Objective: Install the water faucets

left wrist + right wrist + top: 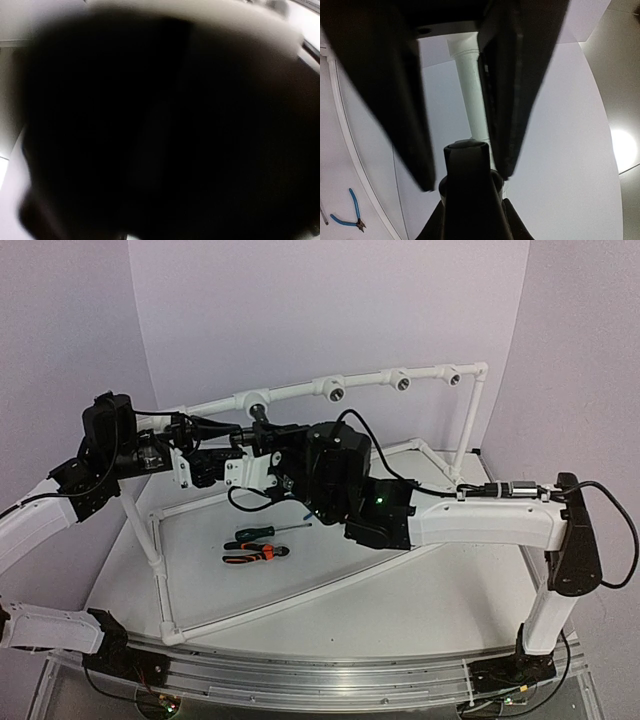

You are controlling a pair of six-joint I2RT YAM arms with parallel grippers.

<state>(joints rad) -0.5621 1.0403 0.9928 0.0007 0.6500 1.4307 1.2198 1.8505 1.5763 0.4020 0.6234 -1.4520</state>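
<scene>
A small black faucet (262,418) sits just below the leftmost white tee fitting (252,398) of the pipe frame's top rail. In the right wrist view the faucet (468,205) fills the bottom centre, with a white pipe (472,95) behind it. My right gripper (466,180) has closed, and its two dark fingers grip the faucet; it also shows in the top view (262,442). My left gripper (230,432) reaches in from the left, right beside the faucet. The left wrist view is almost wholly black, so its jaws are hidden.
Three more tee fittings (333,390) line the top rail. A green-handled screwdriver (262,531) and pliers (255,555) lie on the table inside the white pipe frame (160,570). Other, blue-handled pliers show in the right wrist view (350,210).
</scene>
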